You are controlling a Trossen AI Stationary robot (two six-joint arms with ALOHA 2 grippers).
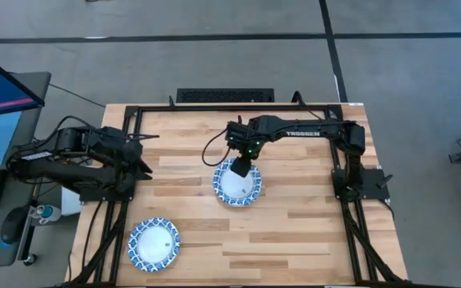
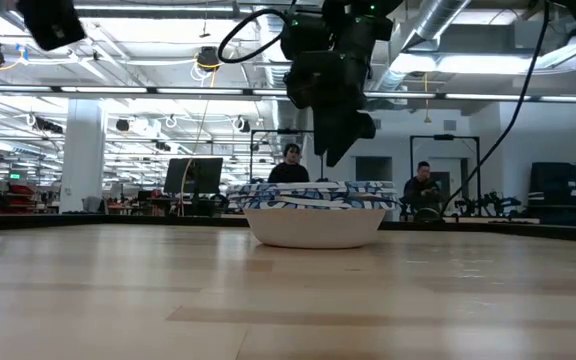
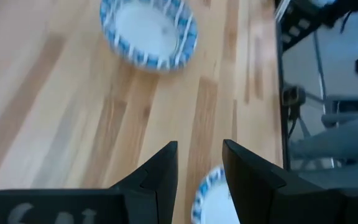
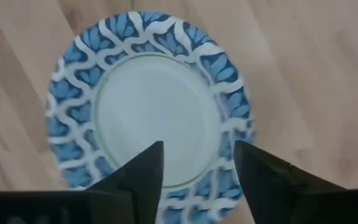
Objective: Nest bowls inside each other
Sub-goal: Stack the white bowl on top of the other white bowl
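Two spots on the butcher-block table (image 1: pixel 294 240) carry bowls. Near the middle sits a nested stack of bowls (image 1: pixel 237 182); the low view shows several patterned rims layered one above another in it, so part of the nesting looks done, though I cannot count exactly how many bowls it holds. A separate bowl (image 1: pixel 154 243) lies at the near left of the table, well apart from the stack. It may itself be more than one bowl; from above I cannot tell. By my judgement it is what is left to bring over and drop into the stack.

The right gripper (image 1: pixel 242 170) hangs directly over the stack, toward its far rim. In the low view it is above the rims with clear air between, touching nothing. Its wrist view shows the two dark fingers (image 4: pixel 143 171) spread apart with only the white centre of the top bowl between them, so the jaws are released and hold nothing. That fits a bowl just placed, but that is a guess.

The left gripper (image 1: pixel 138 166) is moving at the far left of the table, over bare wood, fingers parted and empty. The separate bowl lies nearer than it, the stack off to its right.
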